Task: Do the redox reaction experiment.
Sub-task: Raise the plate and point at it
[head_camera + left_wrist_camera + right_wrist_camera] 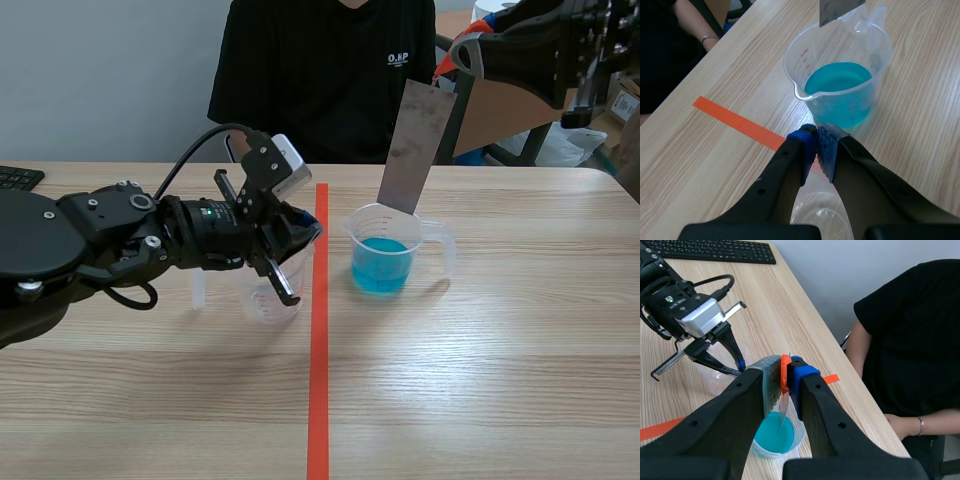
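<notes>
Heads up: your right gripper [785, 372] is clamped tight on the metal sheet [412, 145], whose lower end sits right at the rim of the beaker [385, 228] of blue liquid [380, 265]. Your left gripper [817, 147] is pinching the empty cup [265, 300] just beside that beaker.

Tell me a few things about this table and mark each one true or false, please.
1. The cup of blue liquid stands on the right arm's side of the red tape line. True.
2. The right fingers hold a metal strip over that cup. True.
3. The clear cup at the left fingers is full of blue liquid. False: it looks empty.
4. The person across the table wears a white shirt. False: the shirt is black.
</notes>
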Controlling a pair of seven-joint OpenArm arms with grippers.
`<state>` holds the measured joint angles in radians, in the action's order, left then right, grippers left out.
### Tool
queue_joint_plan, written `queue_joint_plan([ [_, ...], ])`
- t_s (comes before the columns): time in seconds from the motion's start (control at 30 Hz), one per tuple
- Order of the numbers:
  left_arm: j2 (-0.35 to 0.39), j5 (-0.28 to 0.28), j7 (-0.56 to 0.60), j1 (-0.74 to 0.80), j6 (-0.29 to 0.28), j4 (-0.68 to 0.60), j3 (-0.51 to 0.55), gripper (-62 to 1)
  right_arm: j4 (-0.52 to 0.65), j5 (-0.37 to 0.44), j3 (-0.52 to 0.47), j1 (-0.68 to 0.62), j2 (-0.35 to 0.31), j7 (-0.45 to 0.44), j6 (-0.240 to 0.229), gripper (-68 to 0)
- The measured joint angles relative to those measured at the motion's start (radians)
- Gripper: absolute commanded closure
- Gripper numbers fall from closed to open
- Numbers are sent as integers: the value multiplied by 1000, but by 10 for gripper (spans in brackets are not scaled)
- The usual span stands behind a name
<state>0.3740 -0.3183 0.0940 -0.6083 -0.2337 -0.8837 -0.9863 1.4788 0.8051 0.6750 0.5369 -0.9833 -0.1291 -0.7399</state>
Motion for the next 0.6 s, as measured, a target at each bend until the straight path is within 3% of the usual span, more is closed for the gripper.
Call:
queue_joint_plan([
  [0.33, -76, 0, 3, -71, 3, 108, 0, -40, 0, 0, 0, 0, 0, 0, 0, -13],
  [0.6, -109, 0, 22, -76, 2, 121, 0, -40, 0, 0, 0, 0, 0, 0, 0, -13],
])
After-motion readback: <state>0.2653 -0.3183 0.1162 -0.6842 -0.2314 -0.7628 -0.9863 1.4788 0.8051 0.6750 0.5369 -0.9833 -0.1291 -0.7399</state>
